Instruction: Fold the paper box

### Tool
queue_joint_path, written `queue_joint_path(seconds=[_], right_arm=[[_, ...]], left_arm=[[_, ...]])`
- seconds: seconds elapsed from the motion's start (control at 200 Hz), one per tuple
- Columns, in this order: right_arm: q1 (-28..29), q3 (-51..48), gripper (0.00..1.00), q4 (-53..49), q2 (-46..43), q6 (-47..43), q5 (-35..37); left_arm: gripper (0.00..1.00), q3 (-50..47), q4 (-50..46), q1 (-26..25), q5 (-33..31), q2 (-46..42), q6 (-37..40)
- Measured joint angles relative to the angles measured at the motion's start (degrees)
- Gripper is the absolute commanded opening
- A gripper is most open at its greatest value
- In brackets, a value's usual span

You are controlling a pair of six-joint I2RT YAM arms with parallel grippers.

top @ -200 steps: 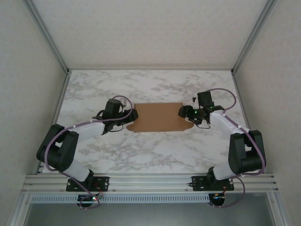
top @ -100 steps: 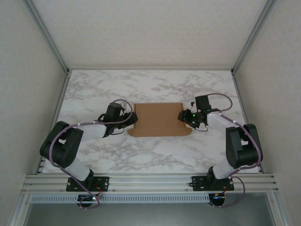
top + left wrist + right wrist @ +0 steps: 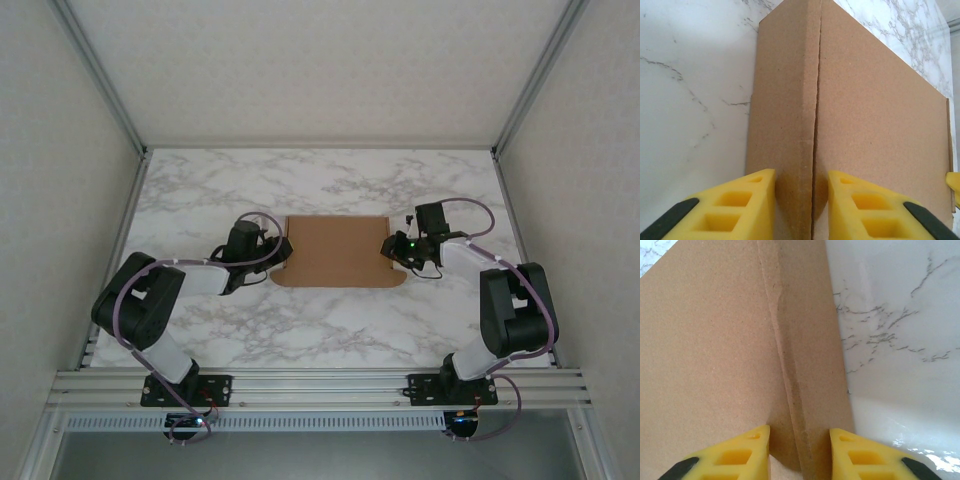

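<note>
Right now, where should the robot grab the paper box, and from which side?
Probably by its short ends, from outside: left fingers at the left end, right fingers at the right. The paper box lies flat on the table, and each end has a fold crease the fingers can straddle.

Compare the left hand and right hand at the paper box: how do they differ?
The left hand sits at the paper box's left end, the right hand at its right end. The left hand points rightwards, the right hand leftwards. Both straddle a creased end flap, yellow fingers either side.
</note>
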Motion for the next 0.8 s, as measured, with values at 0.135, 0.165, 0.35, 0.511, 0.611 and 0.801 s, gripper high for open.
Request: queue_joint_path(seconds=[0.135, 0.165, 0.35, 0.511, 0.611, 0.801], right_arm=[[-0.09, -0.24, 0.34, -0.83, -1.09, 0.04, -1.25], [-0.07, -0.24, 0.35, -1.14, -1.42, 0.04, -1.66], [-0.07, 0.17, 0.54, -3.19, -2.95, -0.11, -1.53], [-0.07, 1.09, 0.64, -5.46, -5.27, -0.92, 2.84], [-0.09, 2.49, 0.72, -5.84, -4.98, -1.29, 3.48], [-0.22, 3.41, 0.78, -3.23, -0.46, -0.83, 0.22]], left_arm=[[0.31, 1.64, -3.21, -0.09, -1.51, -0.46, 2.95], [0.32, 2.75, -4.98, -0.11, -2.19, -0.48, 4.26], [0.32, 10.95, -14.64, 0.42, -6.45, 2.34, 12.79], [0.29, 14.91, -17.18, 0.79, -6.58, 4.85, 16.65], [0.25, 16.2, -17.88, 0.85, -6.14, 5.66, 18.14], [0.18, 17.51, -18.03, 2.97, -1.05, 7.08, 19.76]])
